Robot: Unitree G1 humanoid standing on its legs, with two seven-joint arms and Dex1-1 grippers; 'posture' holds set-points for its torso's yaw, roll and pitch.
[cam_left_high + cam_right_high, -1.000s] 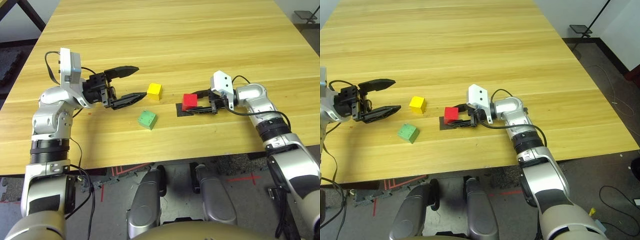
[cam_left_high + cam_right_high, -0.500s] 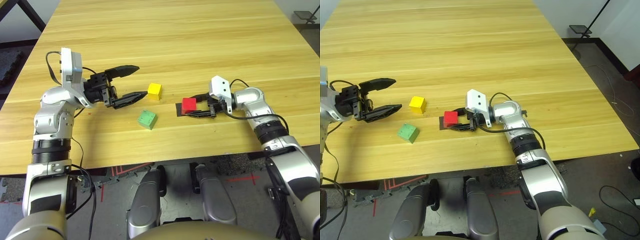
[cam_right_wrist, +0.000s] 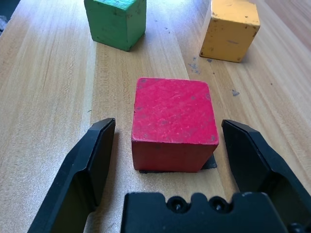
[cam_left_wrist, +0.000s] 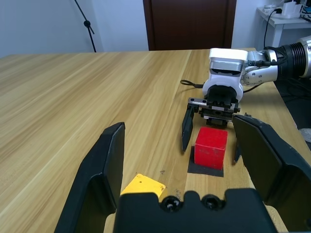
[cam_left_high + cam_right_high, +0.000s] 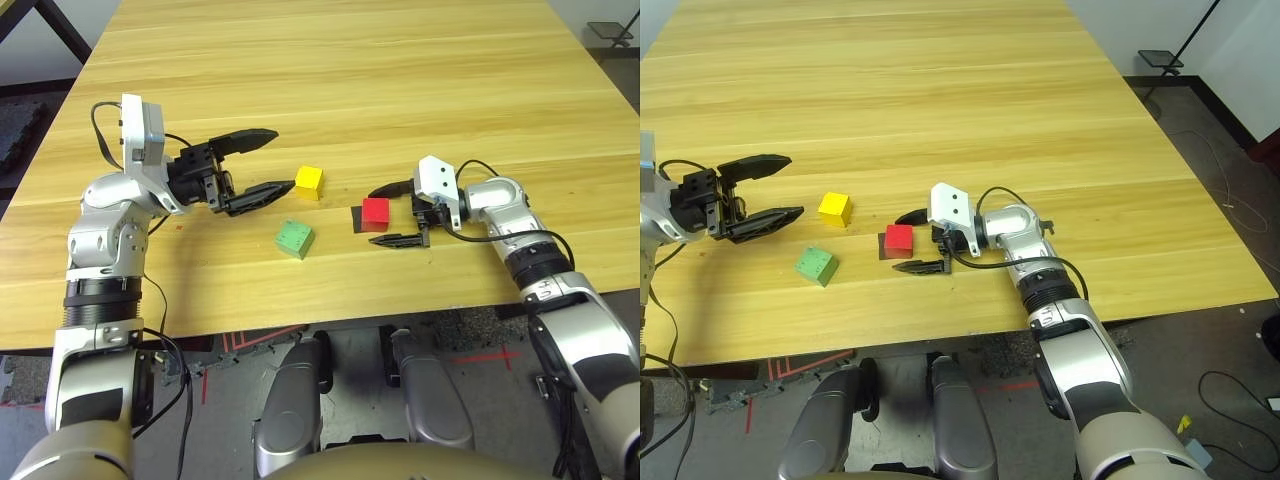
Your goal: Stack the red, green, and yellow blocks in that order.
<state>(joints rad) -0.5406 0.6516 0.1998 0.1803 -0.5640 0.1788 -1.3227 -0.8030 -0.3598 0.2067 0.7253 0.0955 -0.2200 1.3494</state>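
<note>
So the left gripper (image 5: 268, 168) is hanging at the left, fingers wide apart, same as before. Next, green (image 5: 295, 239) is on the table (image 5: 400, 90), nearer than yellow (image 5: 309, 183). Red (image 5: 375, 215) sits right of both, partly on the black patch (image 5: 357, 220), I think flat. Right gripper (image 5: 390, 216) has let go: fingers now spread either side of red, where they gripped it earlier.

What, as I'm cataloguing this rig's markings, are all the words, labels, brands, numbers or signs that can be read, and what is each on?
Readable text: none.
Right forearm: small pale marking, too small to read.
Red block, green block, yellow block: no lettering visible.
</note>
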